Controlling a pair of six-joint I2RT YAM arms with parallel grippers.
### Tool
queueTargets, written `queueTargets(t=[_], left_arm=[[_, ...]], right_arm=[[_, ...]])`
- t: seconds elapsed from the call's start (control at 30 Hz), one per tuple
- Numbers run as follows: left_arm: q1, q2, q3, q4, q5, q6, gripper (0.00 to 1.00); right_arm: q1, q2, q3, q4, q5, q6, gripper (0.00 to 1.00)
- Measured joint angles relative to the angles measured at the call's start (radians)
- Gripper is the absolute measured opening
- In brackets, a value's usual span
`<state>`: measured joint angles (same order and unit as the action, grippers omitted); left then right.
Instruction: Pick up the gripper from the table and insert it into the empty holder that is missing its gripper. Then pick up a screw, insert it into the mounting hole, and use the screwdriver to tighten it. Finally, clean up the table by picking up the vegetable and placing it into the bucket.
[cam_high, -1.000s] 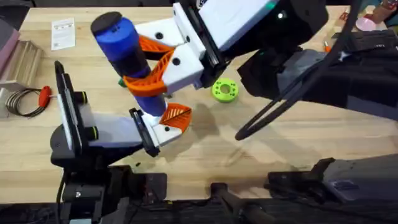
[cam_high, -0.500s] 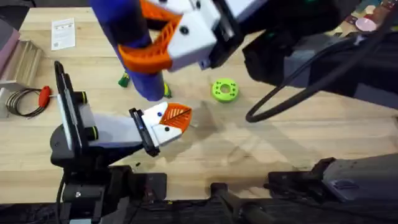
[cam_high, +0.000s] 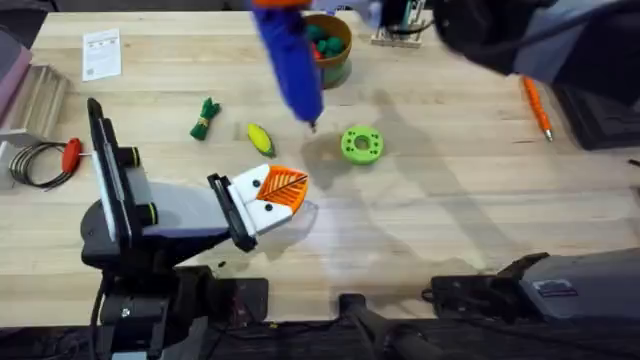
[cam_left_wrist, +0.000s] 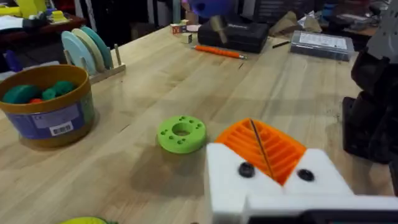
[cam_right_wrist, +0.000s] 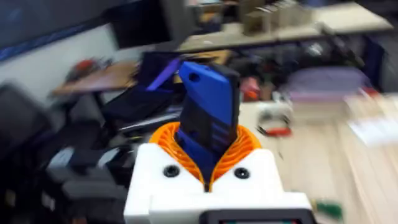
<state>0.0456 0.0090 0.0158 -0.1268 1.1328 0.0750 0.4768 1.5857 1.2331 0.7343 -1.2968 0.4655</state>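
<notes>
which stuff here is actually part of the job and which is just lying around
Part of the job:
- blue screwdriver, held in the right gripper
- left gripper with its orange finger
- yellow vegetable and green vegetable
- bucket

Just lying about:
- green disc
- orange-handled tool
- red-handled tool
- paper card

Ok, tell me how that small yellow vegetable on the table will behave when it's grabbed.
The yellow vegetable looks small and rounded, so it may roll if nudged. Its smooth, tapered shape could slip between pads. It is probably light.
</notes>
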Motion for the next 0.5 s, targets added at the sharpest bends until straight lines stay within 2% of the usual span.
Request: queueTargets(t=[0.1,0.27,0.5], left_arm=[[0.0,0.0,0.0,0.0,0.0,0.0,0.004],[0.0,0.0,0.0,0.0,0.0,0.0,0.004],[0.0,0.0,0.0,0.0,-0.003,0.0,0.004]], right_arm=[[-0.06,0.0,0.005,-0.239,0.106,-0.092,0.022],[-0.106,0.0,0.006,-0.544,0.38,-0.323,0.022],[-0.237,-0.031,0.07,-1.02,0.626,-0.644,0.022]])
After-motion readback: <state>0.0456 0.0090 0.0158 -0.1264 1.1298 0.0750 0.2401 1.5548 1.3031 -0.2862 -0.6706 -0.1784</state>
